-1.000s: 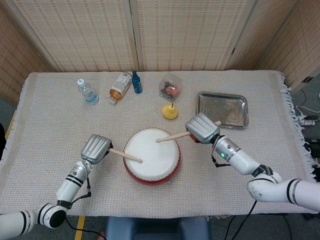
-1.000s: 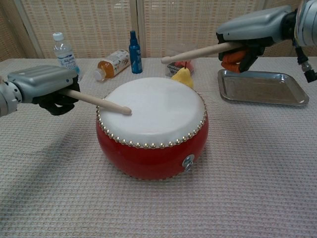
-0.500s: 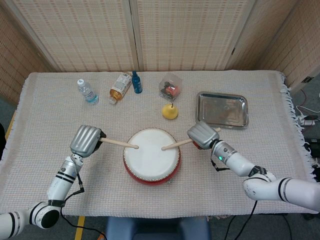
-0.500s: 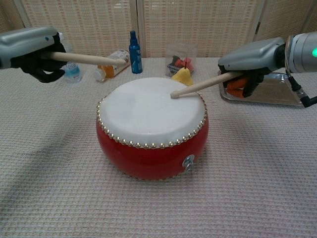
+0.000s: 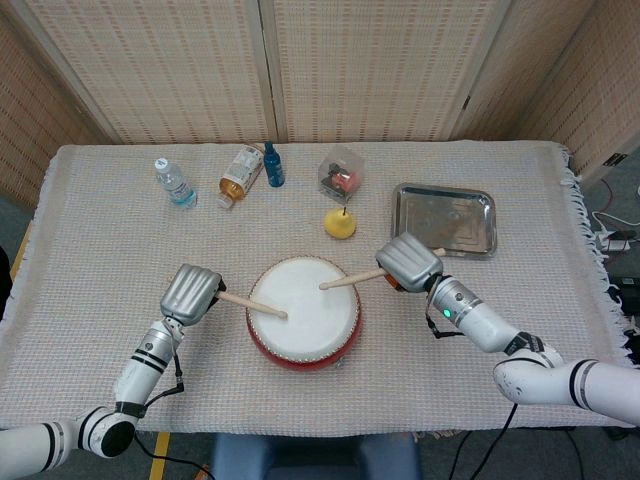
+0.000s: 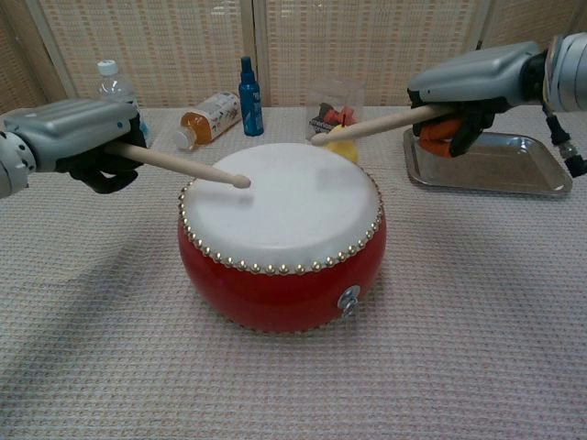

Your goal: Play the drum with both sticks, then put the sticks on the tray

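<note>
A red drum with a white skin [image 5: 303, 311] [image 6: 282, 235] stands at the table's front middle. My left hand [image 5: 190, 294] [image 6: 78, 142] grips a wooden stick [image 5: 250, 305] [image 6: 179, 167] whose tip sits low over the skin's left part; contact cannot be told. My right hand [image 5: 407, 262] [image 6: 472, 84] holds the other stick [image 5: 352, 279] [image 6: 367, 126], its tip raised above the skin just right of its middle. The steel tray [image 5: 444, 219] [image 6: 483, 163] lies to the right behind the right hand.
Along the far side stand a water bottle [image 5: 174, 183] [image 6: 116, 93], a lying orange bottle [image 5: 238, 174] [image 6: 207, 116], a blue bottle [image 5: 273, 165] [image 6: 249, 96] and a clear box of toys [image 5: 341, 174] [image 6: 334, 108]. A yellow pear [image 5: 340, 222] [image 6: 339, 141] sits just behind the drum.
The left stick, raised half a second ago, has swung down toward the skin. The right stick, then on the skin, has lifted off it.
</note>
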